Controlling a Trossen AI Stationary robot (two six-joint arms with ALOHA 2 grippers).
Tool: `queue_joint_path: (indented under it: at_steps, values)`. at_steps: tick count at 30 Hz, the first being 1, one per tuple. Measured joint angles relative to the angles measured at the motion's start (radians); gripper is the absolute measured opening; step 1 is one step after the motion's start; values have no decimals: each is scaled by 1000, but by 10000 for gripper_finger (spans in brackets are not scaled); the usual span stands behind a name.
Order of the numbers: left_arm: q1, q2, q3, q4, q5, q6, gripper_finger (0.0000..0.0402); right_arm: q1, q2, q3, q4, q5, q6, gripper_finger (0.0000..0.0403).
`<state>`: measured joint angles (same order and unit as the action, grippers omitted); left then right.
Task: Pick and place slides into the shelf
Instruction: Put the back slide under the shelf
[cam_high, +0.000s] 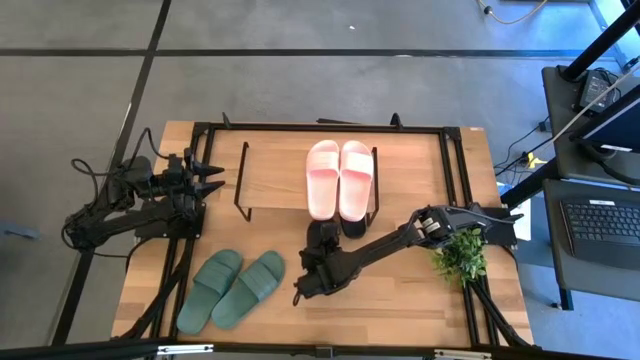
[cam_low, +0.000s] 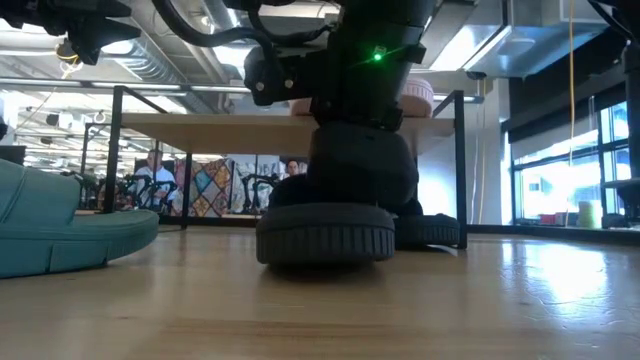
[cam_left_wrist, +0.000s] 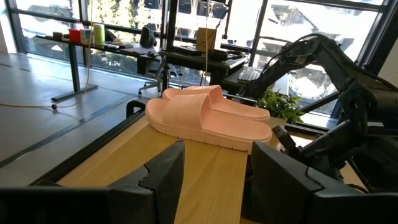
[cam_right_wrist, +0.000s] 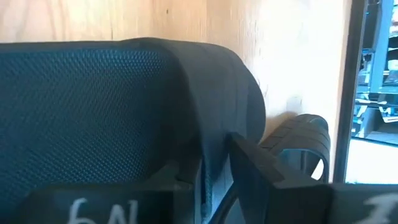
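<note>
Now a black slide (cam_high: 322, 238) is gripped at its strap by the right gripper (cam_high: 318, 262), jaws closed on it, just in front of the shelf (cam_high: 275, 175). It should be kept level and slid underneath. Left gripper (cam_high: 210, 177), jaws open, is parked beside the shelf.

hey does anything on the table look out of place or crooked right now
Mostly tidy. The green slides lie angled on the tabletop, and one black slide sits apart from its mate under the shelf, held by the right tool.
</note>
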<state>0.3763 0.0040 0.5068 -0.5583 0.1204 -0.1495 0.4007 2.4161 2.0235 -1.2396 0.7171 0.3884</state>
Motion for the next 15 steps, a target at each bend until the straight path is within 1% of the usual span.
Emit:
queue_joint_path:
  at_steps: [2,4,7,11,15]
  values:
    - [0,0,0,0,0,0,179,0,0,0,0,-7,0,78]
    - [0,0,0,0,0,0,179,2,0,0,0,-9,-7,92]
    - [0,0,0,0,0,0,179,4,0,0,-2,-13,-9,129]
    - [0,0,0,0,0,0,179,12,-1,0,-25,-21,8,189]
    - [0,0,0,0,0,0,179,30,-4,55,-81,-25,53,232]
